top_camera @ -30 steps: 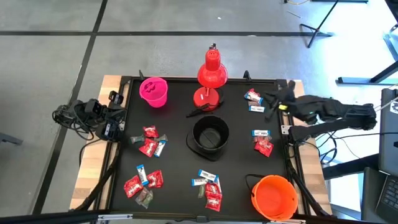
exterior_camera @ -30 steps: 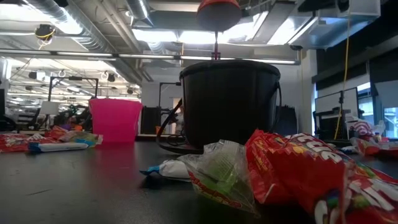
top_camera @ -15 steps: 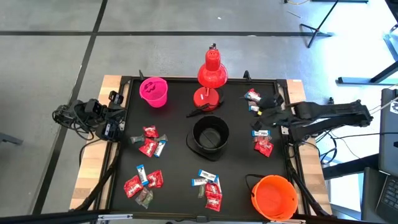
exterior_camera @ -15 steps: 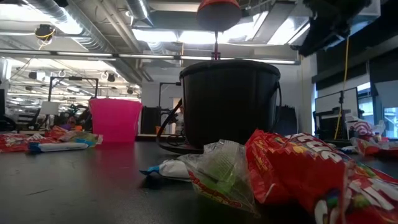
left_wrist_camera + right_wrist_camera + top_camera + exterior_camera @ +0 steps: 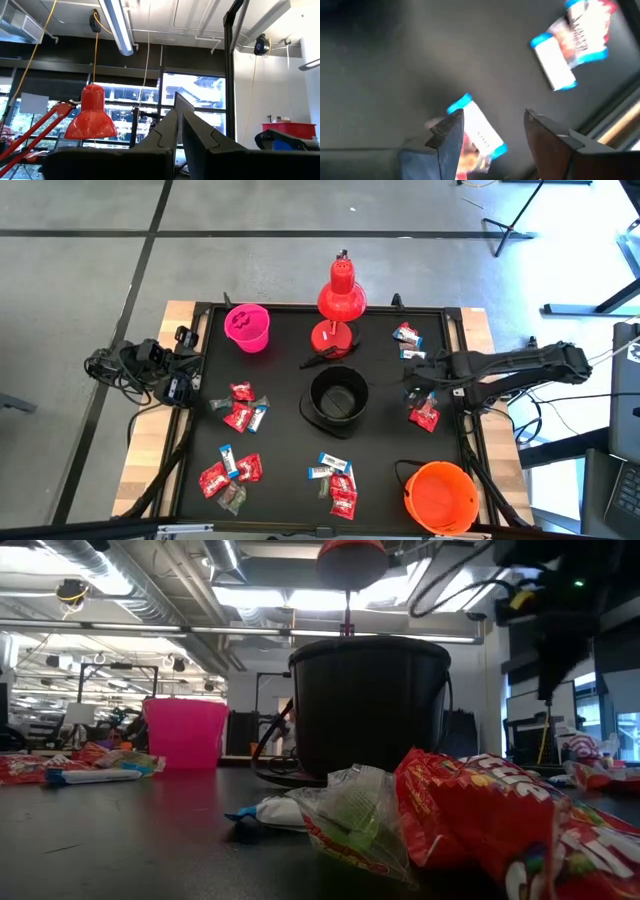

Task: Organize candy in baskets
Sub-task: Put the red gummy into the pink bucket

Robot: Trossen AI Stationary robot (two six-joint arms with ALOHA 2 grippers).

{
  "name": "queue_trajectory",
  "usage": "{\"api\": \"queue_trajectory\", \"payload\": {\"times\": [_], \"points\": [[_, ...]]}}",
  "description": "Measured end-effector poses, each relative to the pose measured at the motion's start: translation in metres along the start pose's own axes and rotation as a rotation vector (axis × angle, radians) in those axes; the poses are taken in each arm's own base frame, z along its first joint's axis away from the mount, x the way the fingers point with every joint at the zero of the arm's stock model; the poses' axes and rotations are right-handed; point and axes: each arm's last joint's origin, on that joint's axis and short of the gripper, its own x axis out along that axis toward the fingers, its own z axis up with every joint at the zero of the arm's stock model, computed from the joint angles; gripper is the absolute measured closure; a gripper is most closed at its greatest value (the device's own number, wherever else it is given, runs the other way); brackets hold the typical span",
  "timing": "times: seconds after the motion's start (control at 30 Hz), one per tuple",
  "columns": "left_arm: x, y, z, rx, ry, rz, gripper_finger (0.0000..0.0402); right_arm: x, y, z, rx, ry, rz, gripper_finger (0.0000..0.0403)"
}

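Your right end effector (image 5: pixel 418 383) is reaching in over the right side of the black surface (image 5: pixel 285 435), hanging above a white-and-blue candy (image 5: pixel 420 394) with a red candy (image 5: pixel 425 417) just beside it; in the right wrist view its fingers (image 5: pixel 447 134) are standing wide apart around that white-and-blue wrapper (image 5: pixel 479 128), and you cannot tell whether they are touching it. A few more wrapped pieces (image 5: pixel 408 340) are lying near the far right edge, well apart from the black basket (image 5: pixel 338 400) sitting in the middle. The pink basket (image 5: pixel 247 327) is standing at the far left corner area, and the orange basket (image 5: pixel 441 496) is sitting at the near right corner. Other candy clusters are lying left of the black basket (image 5: pixel 241 406), at the near left (image 5: pixel 230 473) and near the front centre (image 5: pixel 336 480). A red desk lamp (image 5: pixel 339 305) is standing behind the black basket. Your left end effector (image 5: pixel 180 131) is waiting off the surface's left side, fingers nearly closed on nothing, pointing toward the lamp.
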Motion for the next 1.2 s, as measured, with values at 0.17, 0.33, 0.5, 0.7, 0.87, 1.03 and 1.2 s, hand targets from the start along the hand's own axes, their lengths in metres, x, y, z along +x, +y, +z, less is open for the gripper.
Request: {"api": "queue_trajectory", "payload": {"times": [0.17,0.33,0.5,0.7,0.87,1.03,1.2], "points": [[0.000,0.000,0.000,0.000,0.000,0.000,0.0385,0.005,-0.014,-0.036,0.026,-0.030,0.055,0.0205],[0.000,0.000,0.000,0.000,0.000,0.000,0.0385,0.016,-0.017,-0.058,0.065,-0.135,0.230,0.0206],[0.000,0.000,0.000,0.000,0.000,0.000,0.0385,0.025,-0.015,-0.062,0.066,-0.136,0.244,0.0206],[0.000,0.000,0.000,0.000,0.000,0.000,0.0385,0.035,-0.006,-0.057,0.069,-0.058,0.190,0.0206],[0.000,0.000,0.000,0.000,0.000,0.000,0.0385,0.049,0.006,-0.052,0.049,0.024,0.119,0.0206],[0.000,0.000,0.000,0.000,0.000,0.000,0.0385,0.063,0.019,-0.046,0.008,0.077,0.123,0.0206],[0.000,0.000,0.000,0.000,0.001,-0.001,0.0385,0.072,0.026,-0.044,-0.020,0.114,0.112,0.0206]]}}
